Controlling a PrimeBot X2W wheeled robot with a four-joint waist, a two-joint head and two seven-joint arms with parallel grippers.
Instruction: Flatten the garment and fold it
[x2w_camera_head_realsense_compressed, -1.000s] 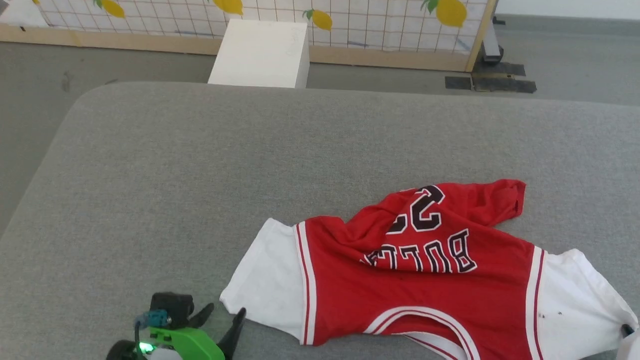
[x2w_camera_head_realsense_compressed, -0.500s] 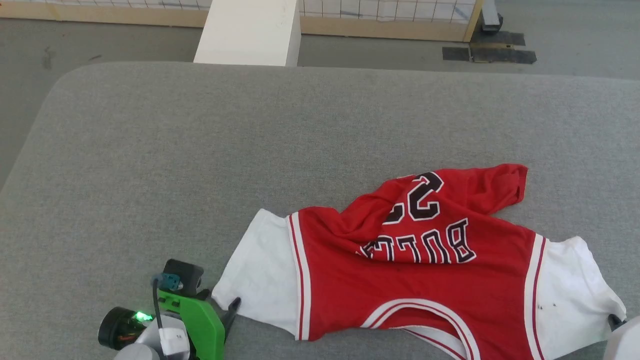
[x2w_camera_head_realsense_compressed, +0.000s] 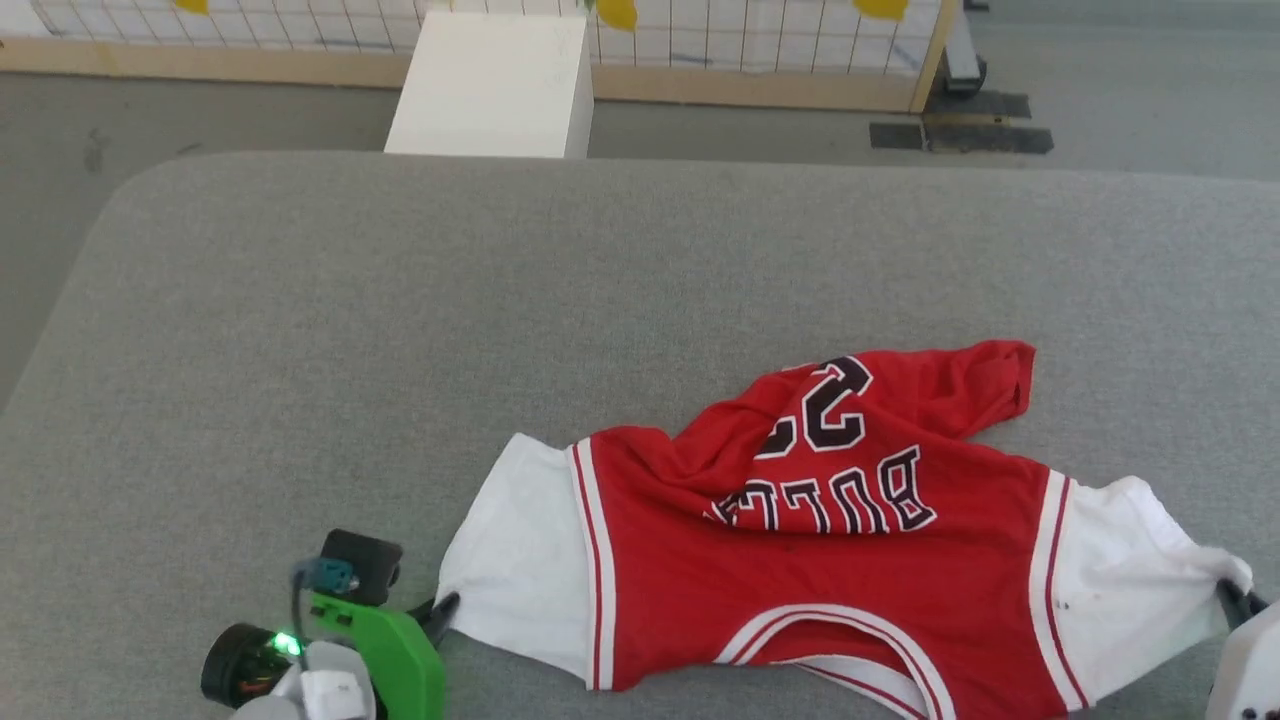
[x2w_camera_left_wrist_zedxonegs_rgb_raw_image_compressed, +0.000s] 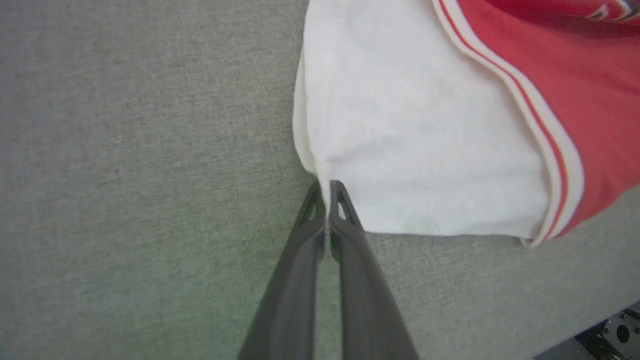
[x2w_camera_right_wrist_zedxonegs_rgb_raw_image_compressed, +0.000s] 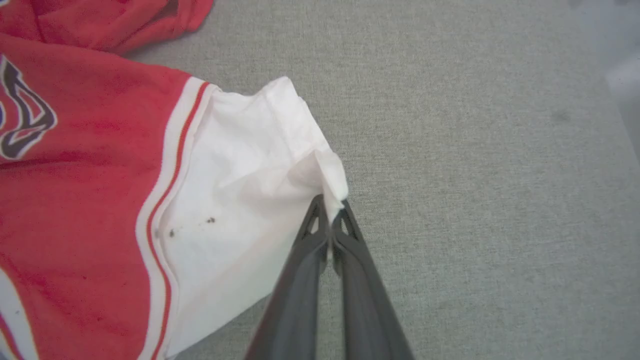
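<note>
Our left fingers (x2w_camera_left_wrist_zedxonegs_rgb_raw_image_compressed: 345, 225) were pinched shut on the left white sleeve's corner, the wrist held low and angled rightward. The garment (x2w_camera_head_realsense_compressed: 800, 560) lay sleeve-to-sleeve across the near-right table (x2w_camera_head_realsense_compressed: 400, 300), collar toward us, hem rumpled. Our right fingers (x2w_camera_right_wrist_zedxonegs_rgb_raw_image_compressed: 346, 235) were clamped on the right sleeve's edge.

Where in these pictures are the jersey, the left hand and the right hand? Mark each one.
jersey (x2w_camera_head_realsense_compressed: 820, 565), head view, red cloth between lettering and collar.
left hand (x2w_camera_left_wrist_zedxonegs_rgb_raw_image_compressed: 326, 190), left wrist view, midway between its fingertips, pinching the jersey.
right hand (x2w_camera_right_wrist_zedxonegs_rgb_raw_image_compressed: 330, 206), right wrist view, midway between its fingertips, pinching the jersey.
</note>
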